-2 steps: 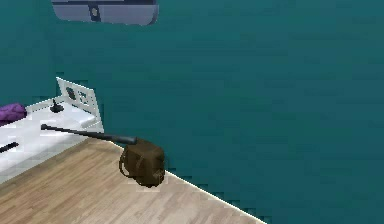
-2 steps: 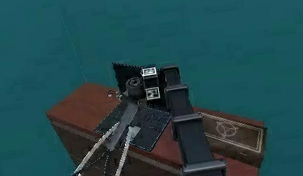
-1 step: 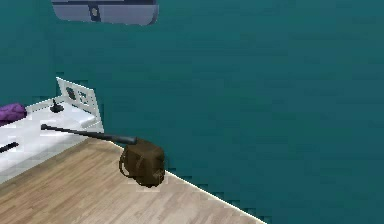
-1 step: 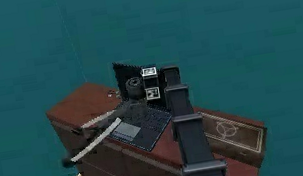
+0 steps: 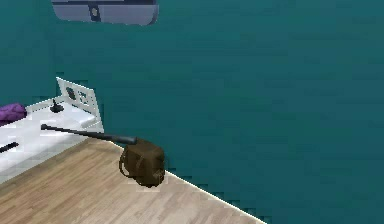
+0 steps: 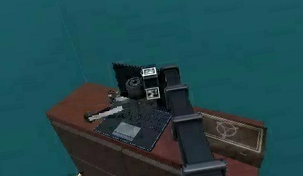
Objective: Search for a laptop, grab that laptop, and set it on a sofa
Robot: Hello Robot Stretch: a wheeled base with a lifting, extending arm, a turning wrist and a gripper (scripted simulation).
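- Forward view: bed (image 5: 30, 140), white headboard; brown bag (image 5: 142, 163) on the wood floor beside it.
- Arm side view: laptop (image 6: 134, 129), lid up, on a red-brown worktop (image 6: 74, 123); base just below the jaws, screen directly behind them.
- Jaws: spread or pressed together, cannot tell; nor whether anything is held.
- Grey object (image 6: 103, 111): left of the jaws.
- Handling, judged: take the laptop's base, lift level, avoid the grey object.

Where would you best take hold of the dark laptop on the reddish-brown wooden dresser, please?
Probably its raised lid's top edge, from above: the dark laptop has its base flat on the reddish-brown wooden dresser, so that thin upright lid offers the claw a free edge.
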